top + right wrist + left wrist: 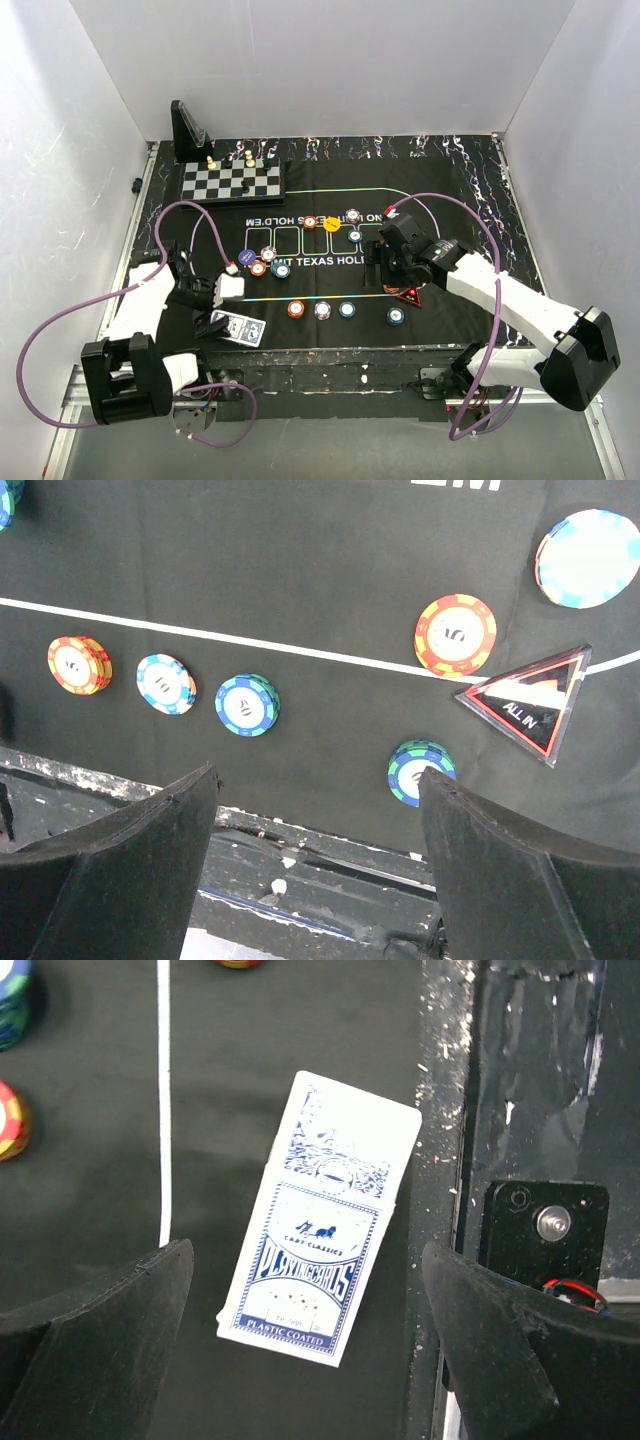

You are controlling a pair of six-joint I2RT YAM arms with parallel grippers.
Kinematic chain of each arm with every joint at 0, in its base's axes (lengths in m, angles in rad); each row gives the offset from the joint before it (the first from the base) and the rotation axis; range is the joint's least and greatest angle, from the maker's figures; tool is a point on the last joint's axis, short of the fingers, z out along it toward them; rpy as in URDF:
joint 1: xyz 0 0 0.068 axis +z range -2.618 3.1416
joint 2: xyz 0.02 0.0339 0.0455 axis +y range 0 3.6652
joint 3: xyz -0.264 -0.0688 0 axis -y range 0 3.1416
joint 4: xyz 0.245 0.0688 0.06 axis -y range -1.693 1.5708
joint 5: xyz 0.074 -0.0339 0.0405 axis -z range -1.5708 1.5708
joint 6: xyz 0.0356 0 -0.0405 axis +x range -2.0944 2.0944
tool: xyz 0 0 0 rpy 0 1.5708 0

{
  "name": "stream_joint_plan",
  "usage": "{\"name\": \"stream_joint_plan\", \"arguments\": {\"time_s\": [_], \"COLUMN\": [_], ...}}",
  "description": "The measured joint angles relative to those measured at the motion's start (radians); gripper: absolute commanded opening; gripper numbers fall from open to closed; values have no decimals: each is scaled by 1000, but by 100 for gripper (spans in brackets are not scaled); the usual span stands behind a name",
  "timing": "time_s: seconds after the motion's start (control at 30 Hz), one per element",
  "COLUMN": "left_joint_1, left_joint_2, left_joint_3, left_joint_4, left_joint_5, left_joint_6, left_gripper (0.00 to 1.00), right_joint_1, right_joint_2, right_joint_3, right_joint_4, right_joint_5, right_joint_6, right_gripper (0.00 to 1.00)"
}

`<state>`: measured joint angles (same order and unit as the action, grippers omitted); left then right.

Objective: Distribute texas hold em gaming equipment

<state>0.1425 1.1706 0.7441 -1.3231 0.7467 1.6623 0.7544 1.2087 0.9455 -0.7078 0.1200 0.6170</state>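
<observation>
Desk (pixel 460 200): black game mat on it, white walls all round.
Left hand (pixel 308 1252): spread wide, holding nothing, right over the cards.
Cards (pixel 318 1222): one pack, lying flat near the front left edge. Light and smooth, so it may slip. Best to pinch it across its long sides.
Chips (pixel 247 704): small, hard and thin, lying along the front line. Grab one by its rim.
Right hand (pixel 318 778): spread wide, empty, above the chips.
Marker (pixel 525 705): red triangle, flat, beside the chips on the right.

Both our arms reach forward, wrists tipped down: left gripper (pixel 305 1285) and right gripper (pixel 318 780) alike stand wide-jawed.
</observation>
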Motion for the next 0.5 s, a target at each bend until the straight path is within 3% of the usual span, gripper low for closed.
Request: {"name": "stream_joint_plan", "arguments": {"time_s": [0.27, 0.5], "left_joint_1": [-22, -34], "left_joint_2": [-26, -25], "left_joint_3": [-99, -110], "left_joint_4": [45, 90], "left_joint_5": [-56, -100], "left_joint_6": [216, 283], "left_gripper": [100, 100], "right_joint_1": [2, 2], "right_joint_2": [-3, -7], "right_joint_3": [17, 29], "right_joint_4": [2, 6], "right_joint_5": [-8, -18], "right_joint_6": [-8, -26], "right_gripper": [88, 88]}}
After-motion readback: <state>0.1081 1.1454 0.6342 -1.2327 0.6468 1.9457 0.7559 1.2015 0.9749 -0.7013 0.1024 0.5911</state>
